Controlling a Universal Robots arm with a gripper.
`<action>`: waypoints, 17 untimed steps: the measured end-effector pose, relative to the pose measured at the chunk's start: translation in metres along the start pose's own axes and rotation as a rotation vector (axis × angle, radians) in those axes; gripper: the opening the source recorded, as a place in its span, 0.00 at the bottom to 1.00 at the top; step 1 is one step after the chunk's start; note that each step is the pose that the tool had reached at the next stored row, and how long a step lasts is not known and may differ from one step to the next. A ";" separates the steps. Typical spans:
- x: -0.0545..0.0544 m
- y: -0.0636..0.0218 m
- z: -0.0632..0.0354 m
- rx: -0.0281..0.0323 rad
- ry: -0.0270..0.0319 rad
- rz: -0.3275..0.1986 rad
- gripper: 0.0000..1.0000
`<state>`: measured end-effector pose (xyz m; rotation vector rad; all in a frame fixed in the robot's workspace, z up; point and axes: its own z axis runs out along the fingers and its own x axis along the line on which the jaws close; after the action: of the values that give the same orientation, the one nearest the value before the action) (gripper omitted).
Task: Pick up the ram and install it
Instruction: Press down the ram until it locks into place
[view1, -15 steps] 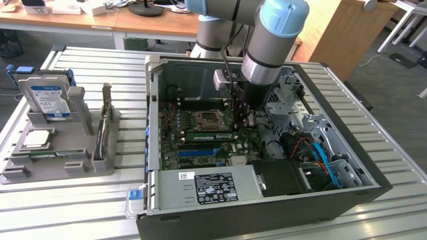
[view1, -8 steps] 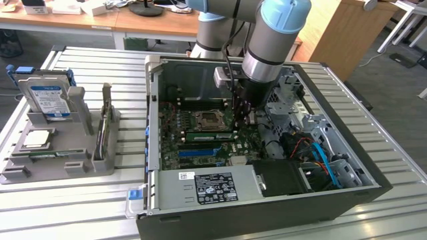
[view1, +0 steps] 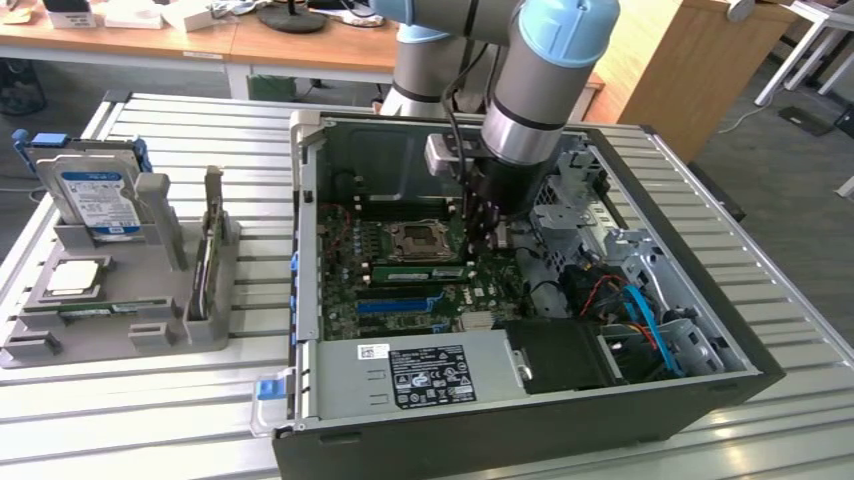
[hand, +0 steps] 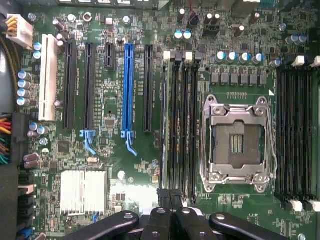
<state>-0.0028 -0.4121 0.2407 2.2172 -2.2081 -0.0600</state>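
Observation:
A long green ram stick (view1: 418, 271) stands on edge in a memory slot just beside the empty CPU socket (view1: 416, 240) on the motherboard, inside the open computer case (view1: 307, 250). In the wrist view its thin top edge (hand: 164, 125) runs along the outermost of the black slots beside the socket (hand: 236, 142). My gripper (view1: 485, 238) reaches down into the case over one end of those slots. Its black fingers (hand: 159, 222) are shut together, with nothing visibly held between them (hand: 170, 220).
A grey parts tray (view1: 27, 345) on the slatted table at the exterior view's left holds a blue-labelled hard drive (view1: 94, 195), a silver CPU chip (view1: 74, 278) and another green stick (view1: 100, 308). The power supply (view1: 414, 375), drive cage and cables (view1: 634, 305) crowd the case.

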 end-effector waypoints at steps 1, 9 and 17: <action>0.000 0.0020 0.0001 0.0000 0.0000 0.000 0.11; 0.000 0.0201 0.0007 0.0004 -0.0001 0.000 0.11; 0.000 0.0379 0.0014 0.0004 0.0000 0.000 0.11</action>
<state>-0.0408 -0.4121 0.2407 2.2174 -2.2083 -0.0595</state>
